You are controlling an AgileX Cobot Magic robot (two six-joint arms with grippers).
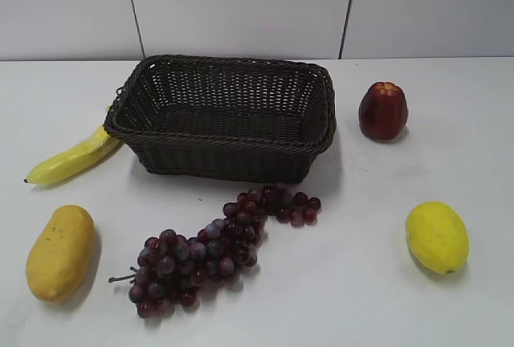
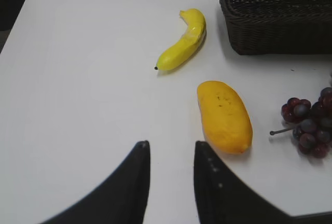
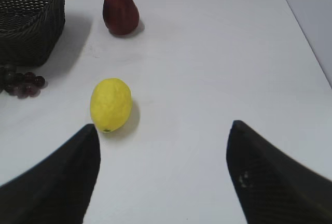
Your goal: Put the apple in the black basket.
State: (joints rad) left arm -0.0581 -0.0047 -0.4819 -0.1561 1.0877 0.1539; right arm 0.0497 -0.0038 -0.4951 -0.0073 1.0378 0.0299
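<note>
currently | apple (image 1: 383,111) upright, right of black basket (image 1: 221,118) | apart

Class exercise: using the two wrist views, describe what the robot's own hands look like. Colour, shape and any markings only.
Left hand: two matte black fingers, broad at the base, tapering to rounded tips; small pale dots mark one. Right hand: two black, wedge-shaped fingers, one bearing a faint pale mark. No cables or arms show.

apple (image 1: 383,111) right of black basket (image 1: 222,118) | grapes (image 1: 217,244) before basket | banana (image 1: 74,157) left
</note>
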